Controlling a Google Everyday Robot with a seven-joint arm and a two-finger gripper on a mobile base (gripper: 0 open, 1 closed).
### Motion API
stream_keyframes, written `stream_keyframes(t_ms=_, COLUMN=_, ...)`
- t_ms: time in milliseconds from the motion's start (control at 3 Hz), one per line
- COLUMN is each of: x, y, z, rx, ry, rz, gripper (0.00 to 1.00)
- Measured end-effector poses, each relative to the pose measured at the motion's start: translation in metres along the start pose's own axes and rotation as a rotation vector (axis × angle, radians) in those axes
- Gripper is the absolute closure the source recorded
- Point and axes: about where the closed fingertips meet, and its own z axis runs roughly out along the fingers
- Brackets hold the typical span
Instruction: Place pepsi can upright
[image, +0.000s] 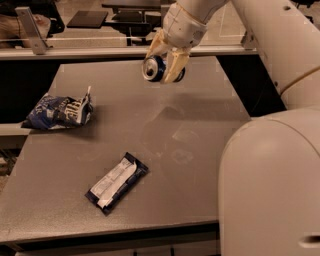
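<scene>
Pepsi can (155, 68) on its side above the table (200, 125), clamped in the end effector (161, 67).

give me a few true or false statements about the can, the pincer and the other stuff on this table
1. The pincer is shut on the pepsi can. True.
2. The chip bag lies near the left edge of the table. True.
3. The pepsi can stands upright on the table. False: it lies sideways in the pincer, silver end towards the camera.
4. The dark wrapper touches the chip bag. False: it lies apart, nearer the front edge.
</scene>
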Motion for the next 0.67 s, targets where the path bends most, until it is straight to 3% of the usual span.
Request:
stream_keyframes(t_ms=333, x=-0.012, y=0.005, z=-0.015, rx=0.041, ry=-0.13, rz=0.125, gripper=1.0)
stream_keyframes(t_ms=667, x=-0.018, y=0.02, z=-0.021, rx=0.05, ry=-0.286, rz=0.278, gripper=1.0)
